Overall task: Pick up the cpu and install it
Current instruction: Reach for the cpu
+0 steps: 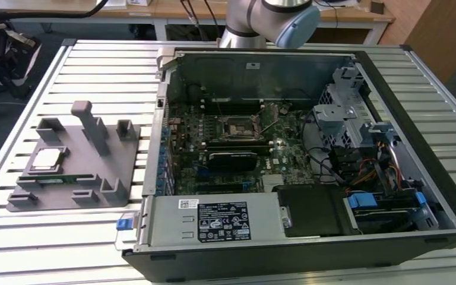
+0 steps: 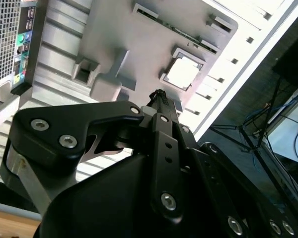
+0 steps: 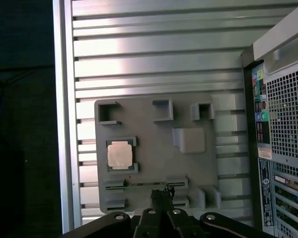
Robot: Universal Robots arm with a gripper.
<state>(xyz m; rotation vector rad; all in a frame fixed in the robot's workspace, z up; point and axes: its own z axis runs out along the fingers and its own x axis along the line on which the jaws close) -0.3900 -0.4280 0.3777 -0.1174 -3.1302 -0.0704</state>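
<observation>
Silver-grey metal covers the top of the small flat square cpu (image 1: 47, 159), which has a thin pale rim. It lies flat in a square recess of a grey plastic holder (image 1: 62, 199). This holder stands on the slatted aluminium worktop (image 1: 93, 71), at the exterior view's left of the open black computer case (image 1: 291, 261). Just beside the cpu, in a narrow slot of the same holder, lies a long thin green memory stick (image 1: 57, 179). Inside the case, near the middle of the circuit board, sits the silver square socket frame (image 1: 236, 126), well apart from the cpu. The silver-grey robot arm (image 1: 275, 18) shows beyond the far wall of the case.

In the first wrist view the black pincer (image 3: 162, 192) hangs over the holder, and its tip appears in front of the slot with the memory stick. Its two fingers stand together at the tip, with no gap that I can see, and they hold nothing. The second wrist view shows the same narrow tip (image 2: 159, 94) near the cpu but not touching it. The cpu rests untouched in its recess.
</observation>
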